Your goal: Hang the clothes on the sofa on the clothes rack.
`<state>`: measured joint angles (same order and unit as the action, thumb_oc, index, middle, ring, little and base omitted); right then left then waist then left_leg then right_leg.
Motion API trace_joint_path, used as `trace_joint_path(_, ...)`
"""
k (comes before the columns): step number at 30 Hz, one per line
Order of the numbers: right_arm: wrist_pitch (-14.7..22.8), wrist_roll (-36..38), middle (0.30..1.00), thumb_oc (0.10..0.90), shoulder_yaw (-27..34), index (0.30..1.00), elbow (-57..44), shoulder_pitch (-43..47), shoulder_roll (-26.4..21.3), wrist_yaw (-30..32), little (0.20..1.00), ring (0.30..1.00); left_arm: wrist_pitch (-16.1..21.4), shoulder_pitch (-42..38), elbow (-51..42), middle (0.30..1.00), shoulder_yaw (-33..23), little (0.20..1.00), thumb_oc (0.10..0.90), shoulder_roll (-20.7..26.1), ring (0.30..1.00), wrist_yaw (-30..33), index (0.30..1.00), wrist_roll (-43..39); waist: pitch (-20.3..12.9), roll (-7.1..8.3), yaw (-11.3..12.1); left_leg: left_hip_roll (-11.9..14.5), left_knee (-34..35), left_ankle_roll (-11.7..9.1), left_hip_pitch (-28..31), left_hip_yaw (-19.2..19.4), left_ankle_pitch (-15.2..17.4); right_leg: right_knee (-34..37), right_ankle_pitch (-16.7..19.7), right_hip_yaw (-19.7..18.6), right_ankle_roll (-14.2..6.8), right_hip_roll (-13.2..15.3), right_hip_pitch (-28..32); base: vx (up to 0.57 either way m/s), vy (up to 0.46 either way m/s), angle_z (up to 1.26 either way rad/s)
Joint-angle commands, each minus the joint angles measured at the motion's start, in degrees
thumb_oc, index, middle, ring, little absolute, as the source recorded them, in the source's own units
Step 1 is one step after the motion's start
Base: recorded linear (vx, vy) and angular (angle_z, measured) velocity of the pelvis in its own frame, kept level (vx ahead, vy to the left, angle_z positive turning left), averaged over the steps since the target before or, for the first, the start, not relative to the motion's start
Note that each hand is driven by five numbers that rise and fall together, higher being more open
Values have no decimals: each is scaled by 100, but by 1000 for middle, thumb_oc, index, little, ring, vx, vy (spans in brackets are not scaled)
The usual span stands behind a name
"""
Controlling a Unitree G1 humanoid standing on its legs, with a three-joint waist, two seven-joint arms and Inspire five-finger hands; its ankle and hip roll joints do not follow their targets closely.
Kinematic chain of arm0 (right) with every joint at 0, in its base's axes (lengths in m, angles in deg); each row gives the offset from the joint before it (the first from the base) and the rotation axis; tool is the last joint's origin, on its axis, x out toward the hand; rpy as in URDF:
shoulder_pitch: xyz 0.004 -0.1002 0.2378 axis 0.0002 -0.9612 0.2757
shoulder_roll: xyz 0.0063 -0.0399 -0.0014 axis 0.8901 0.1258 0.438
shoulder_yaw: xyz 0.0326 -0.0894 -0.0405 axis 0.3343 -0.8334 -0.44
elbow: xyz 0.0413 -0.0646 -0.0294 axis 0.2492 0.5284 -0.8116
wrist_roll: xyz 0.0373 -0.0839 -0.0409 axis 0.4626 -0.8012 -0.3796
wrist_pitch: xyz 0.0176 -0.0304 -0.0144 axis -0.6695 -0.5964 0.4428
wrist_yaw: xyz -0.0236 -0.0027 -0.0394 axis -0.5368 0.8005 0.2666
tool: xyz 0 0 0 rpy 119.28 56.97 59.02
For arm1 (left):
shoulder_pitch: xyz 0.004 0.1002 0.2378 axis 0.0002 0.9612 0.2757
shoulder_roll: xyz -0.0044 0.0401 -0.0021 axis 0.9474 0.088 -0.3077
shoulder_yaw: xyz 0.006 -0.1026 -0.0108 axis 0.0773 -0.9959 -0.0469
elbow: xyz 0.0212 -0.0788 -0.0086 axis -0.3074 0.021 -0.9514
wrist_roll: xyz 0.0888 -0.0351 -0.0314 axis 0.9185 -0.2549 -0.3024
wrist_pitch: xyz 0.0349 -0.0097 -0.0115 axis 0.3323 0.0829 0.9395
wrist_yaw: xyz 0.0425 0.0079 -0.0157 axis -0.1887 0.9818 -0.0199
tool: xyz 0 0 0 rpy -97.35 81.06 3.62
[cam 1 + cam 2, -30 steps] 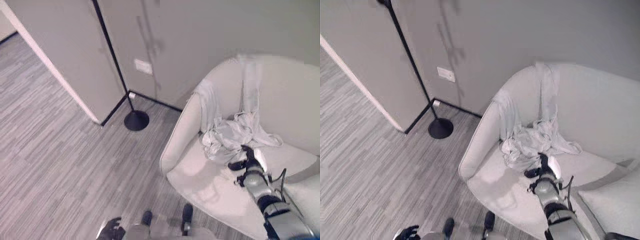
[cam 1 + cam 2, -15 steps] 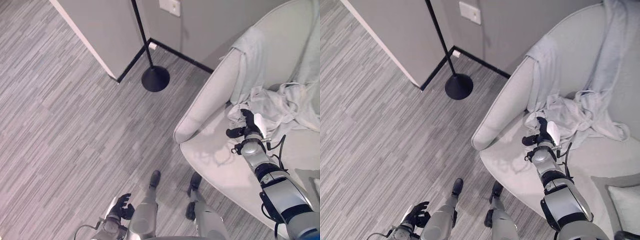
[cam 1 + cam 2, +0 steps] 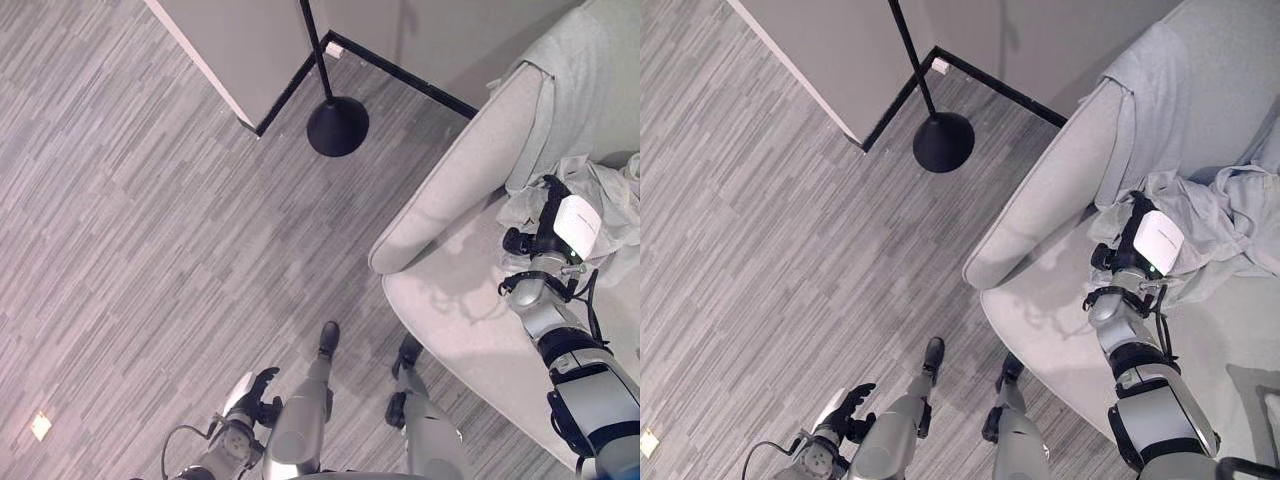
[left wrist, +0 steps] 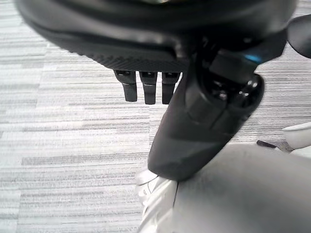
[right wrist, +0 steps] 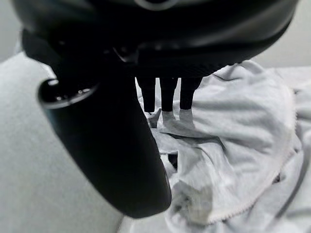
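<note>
A pale grey garment lies crumpled on the seat of the light grey sofa, and part of it hangs over the sofa's back. My right hand reaches over the seat to the garment's near edge. In the right wrist view its straight fingers touch the cloth with the thumb held apart, so the hand is open. The clothes rack is a black pole on a round base, standing on the floor left of the sofa. My left hand hangs low by my side, open and holding nothing.
Grey wood-look floor spreads to the left of the sofa. A wall corner with black skirting stands just behind the rack's base. A grey cushion lies on the seat at the lower right.
The camera has tilted down and the whole picture has shifted. My right hand has moved down and along the garment's near edge and has turned, so its white cover faces the camera.
</note>
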<state>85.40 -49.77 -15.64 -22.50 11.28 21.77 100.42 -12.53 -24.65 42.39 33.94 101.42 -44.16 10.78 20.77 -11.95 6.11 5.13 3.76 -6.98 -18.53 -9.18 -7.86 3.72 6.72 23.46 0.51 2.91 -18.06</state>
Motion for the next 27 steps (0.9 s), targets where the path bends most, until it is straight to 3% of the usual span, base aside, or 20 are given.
trace_joint_path(1, 28, -177, 900, 800, -511, 900, 684, 356, -228, -172, 900, 900, 272, -184, -191, 900, 491, 900, 800, -120, 900, 8, 900, 323, -120, 221, 77, 188, 124, -10, -133, 652, -278, -1310, -1105, -221, -368, 436, -184, -7, -3, 3)
trace_joint_path(3, 42, -7, 900, 800, -586, 900, 942, 454, -119, -366, 900, 900, 259, -187, -274, 900, 550, 900, 800, -73, 900, 32, 900, 350, -91, 192, 84, 167, 124, -11, -164, 635, -294, -1325, -1094, -231, -371, 446, -223, 40, -16, 0)
trace_joint_path(4, -13, 36, 900, 800, -679, 900, 1244, 467, -31, -526, 900, 900, 253, -188, -348, 900, 572, 900, 800, -64, 900, 18, 900, 341, -104, 184, 91, 154, 124, -48, -122, 600, -162, -1349, -1258, -308, -412, 447, -191, 61, -22, 2)
trace_joint_path(5, -90, 144, 900, 800, -848, 900, 1815, 636, 57, -802, 900, 900, 256, -196, -558, 900, 673, 900, 800, 12, 900, 17, 900, 339, -44, 82, 131, 109, 124, -51, -180, 581, -185, -1421, -1276, -301, -414, 493, -289, 73, -26, 5)
trace_joint_path(7, -136, 138, 900, 800, -939, 900, 2038, 709, 49, -923, 900, 900, 256, -196, -698, 900, 711, 900, 800, 59, 900, 16, 900, 333, -9, 25, 138, 76, 124, -47, -230, 576, -202, -1459, -1278, -307, -422, 522, -360, -37, 38, 1)
trace_joint_path(9, -274, 135, 900, 800, -1045, 900, 2440, 950, -80, -1219, 900, 900, 268, -210, -1075, 900, 859, 900, 800, 212, 900, 46, 900, 399, 107, -176, 190, -11, 124, -40, -398, 574, -249, -1645, -1286, -353, -436, 622, -652, -72, 95, -2)
trace_joint_path(12, -341, 156, 900, 800, -1067, 900, 2660, 1097, -184, -1436, 900, 900, 238, -196, -1326, 900, 917, 900, 800, 279, 900, 36, 900, 445, 126, -272, 256, -59, 124, -39, -523, 580, -267, -1772, -1300, -418, -443, 674, -874, -51, 58, 11)
trace_joint_path(13, -366, 251, 733, 689, -1030, 733, 2735, 1148, -247, -1559, 733, 733, 226, -184, -1390, 900, 900, 900, 800, 309, 900, 37, 900, 446, 145, -310, 272, -82, 124, -41, -569, 568, -278, -1835, -1302, -445, -448, 689, -961, -42, 59, 10)
trace_joint_path(14, -382, 315, 312, 408, -996, 312, 2845, 1144, -301, -1712, 312, 312, 204, -176, -1466, 900, 898, 900, 800, 326, 900, 12, 900, 437, 161, -337, 303, -111, 124, -40, -597, 547, -277, -1904, -1320, -476, -447, 708, -1028, -32, 45, 7)
trace_joint_path(21, -320, 891, 300, 400, -669, 300, 2824, 782, -194, -2012, 300, 300, 165, -165, -1409, 900, 800, 900, 800, 314, 900, -60, 900, 464, 180, -358, 240, -182, 124, 37, -428, 464, -242, -2064, -1433, -469, -418, 757, -872, 10, -13, 5)
trace_joint_path(27, -218, 1360, 300, 400, -158, 300, 2710, -141, 326, -2015, 300, 300, 158, -341, -1357, 900, 785, 900, 800, 368, 900, 47, 900, 733, 182, -283, 75, -170, 124, 52, -76, 416, -166, -2009, -1507, -364, -399, 771, -379, 24, -33, 13)
